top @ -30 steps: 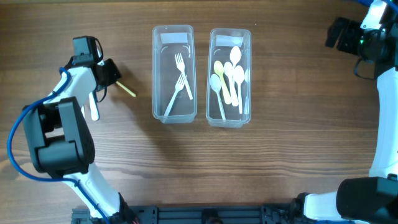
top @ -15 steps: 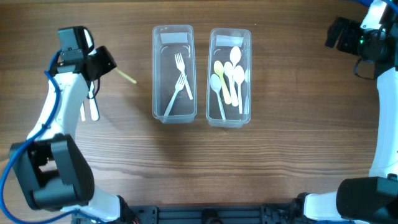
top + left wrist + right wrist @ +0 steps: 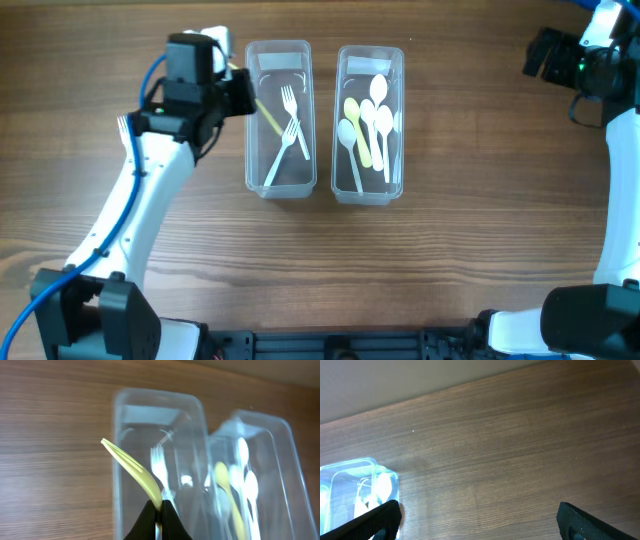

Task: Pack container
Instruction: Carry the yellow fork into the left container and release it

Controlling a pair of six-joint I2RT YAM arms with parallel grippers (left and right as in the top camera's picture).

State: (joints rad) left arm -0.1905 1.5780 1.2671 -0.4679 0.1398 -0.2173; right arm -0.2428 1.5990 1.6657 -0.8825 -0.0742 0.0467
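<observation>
Over fork container (image 3: 304, 175), left pincer (image 3: 159, 511) pinching yellow fork (image 3: 133, 466); spoon container (image 3: 371, 54) beside; right pincer (image 3: 477, 512) spread.

Left pincer (image 3: 238, 92) with its yellow fork (image 3: 266, 114) now farther right, over the left container (image 3: 250, 150).

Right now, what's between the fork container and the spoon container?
Only a narrow strip of bare table separates the fork container from the spoon container, shown in the overhead view.

No words, numbers or signs can be read. The left clear box (image 3: 249, 120) and the right clear box (image 3: 402, 150) each have a pale strip (image 3: 279, 63) at the far end, too blurry to read.
</observation>
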